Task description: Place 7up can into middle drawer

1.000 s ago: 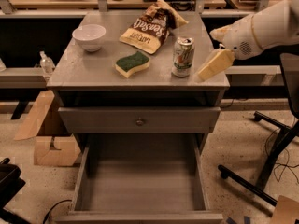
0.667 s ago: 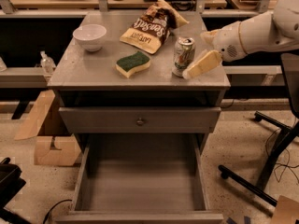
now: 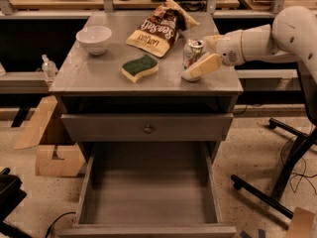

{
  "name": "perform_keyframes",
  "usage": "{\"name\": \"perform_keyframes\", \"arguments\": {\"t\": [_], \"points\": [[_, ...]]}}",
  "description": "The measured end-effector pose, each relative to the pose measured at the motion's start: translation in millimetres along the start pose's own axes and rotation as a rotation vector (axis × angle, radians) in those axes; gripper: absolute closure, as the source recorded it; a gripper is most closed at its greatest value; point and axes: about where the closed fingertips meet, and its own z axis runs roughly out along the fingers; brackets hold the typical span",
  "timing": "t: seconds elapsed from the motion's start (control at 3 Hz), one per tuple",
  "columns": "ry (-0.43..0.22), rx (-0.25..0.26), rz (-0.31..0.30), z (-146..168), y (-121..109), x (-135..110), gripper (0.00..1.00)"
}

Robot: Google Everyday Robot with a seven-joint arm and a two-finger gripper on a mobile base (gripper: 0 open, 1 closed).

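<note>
The 7up can (image 3: 192, 51), pale silver with green marks, stands upright on the cabinet top (image 3: 99, 76) near its right edge. My gripper (image 3: 197, 58) reaches in from the right at the can. One cream finger (image 3: 202, 67) lies low across the can's front right side and the other sits behind it, so the fingers are open around the can. The middle drawer (image 3: 148, 195) is pulled out below, wide and grey with a bare floor.
On the cabinet top are a white bowl (image 3: 94, 37), a brown-and-yellow chip bag (image 3: 157, 28) and a green-and-yellow sponge (image 3: 140, 67). The drawer front with a round knob (image 3: 147, 129) is shut. A cardboard box (image 3: 52, 155) stands left; a chair base (image 3: 277, 195) stands right.
My gripper has moved left from beside the can until its fingers straddle it. The can has stayed in place.
</note>
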Motion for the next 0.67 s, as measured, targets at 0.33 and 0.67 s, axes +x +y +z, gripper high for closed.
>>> {"name": "perform_keyframes", "arguments": {"t": [0.33,0.67], "points": [[-0.051,-0.003,0.024,11.1,-2.9,3.9,0.19],[-0.084,-0.007,0.022,12.0,2.9,-0.2,0.42]]}}
